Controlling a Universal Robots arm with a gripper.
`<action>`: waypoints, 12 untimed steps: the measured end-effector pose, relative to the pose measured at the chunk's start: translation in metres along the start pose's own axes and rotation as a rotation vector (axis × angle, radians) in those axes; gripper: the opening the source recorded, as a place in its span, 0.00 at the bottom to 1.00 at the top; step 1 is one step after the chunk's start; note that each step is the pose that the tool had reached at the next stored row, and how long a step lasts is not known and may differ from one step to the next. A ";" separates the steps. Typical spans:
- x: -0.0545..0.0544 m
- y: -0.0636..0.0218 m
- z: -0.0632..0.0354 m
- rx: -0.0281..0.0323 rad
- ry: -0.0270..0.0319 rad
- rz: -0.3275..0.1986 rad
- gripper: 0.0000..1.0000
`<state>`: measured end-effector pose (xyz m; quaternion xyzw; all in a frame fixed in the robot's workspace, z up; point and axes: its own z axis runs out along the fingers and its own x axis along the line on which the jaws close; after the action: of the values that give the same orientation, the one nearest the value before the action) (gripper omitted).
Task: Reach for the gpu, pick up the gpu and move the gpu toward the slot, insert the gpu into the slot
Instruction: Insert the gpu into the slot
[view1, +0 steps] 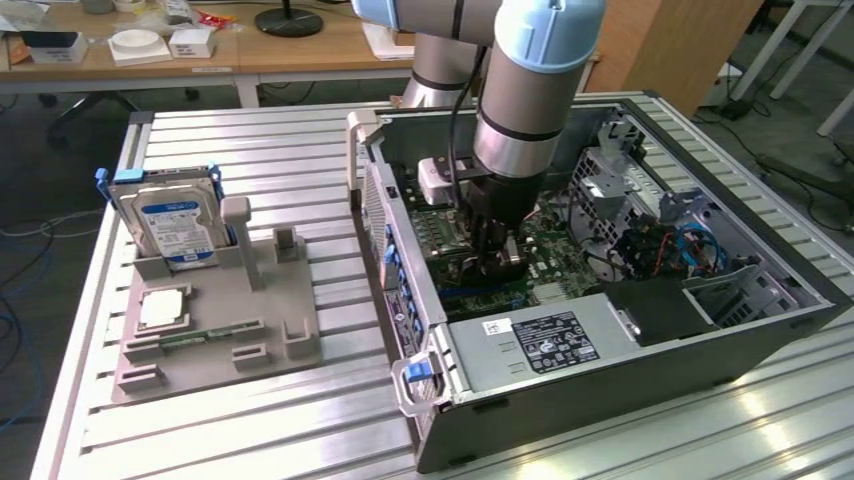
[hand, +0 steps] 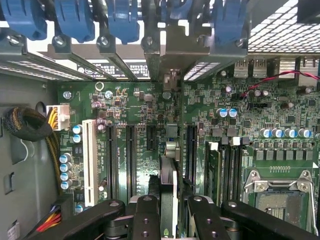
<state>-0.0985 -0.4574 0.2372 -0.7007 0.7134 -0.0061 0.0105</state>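
Grey steel computer case (view1: 747, 330) lies open on the slatted table (view1: 227, 420), with the arm reaching down inside it. Green motherboard (hand: 145, 107) spreads beneath the wrist, rows of long black connectors running across it. Between the gripper (hand: 168, 210) fingers stands the gpu (hand: 168, 195), seen edge-on, the jaws clamped on it, over the slot (hand: 172, 165) that sits between neighbouring connectors. Judging from this, the card's edge could land beside the slot if it is slightly off line or tilted. Its metal bracket could also catch the case's rear frame (hand: 172, 55), and pressing down then could strain the board.
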 end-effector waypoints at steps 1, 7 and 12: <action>0.000 0.0000 0.0000 0.0000 0.0000 0.000 0.26; 0.000 0.0002 0.0001 0.0002 -0.0002 0.000 0.26; 0.000 0.0014 0.0002 0.0001 -0.0003 0.000 0.26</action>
<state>-0.0999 -0.4573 0.2369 -0.7008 0.7133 -0.0061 0.0106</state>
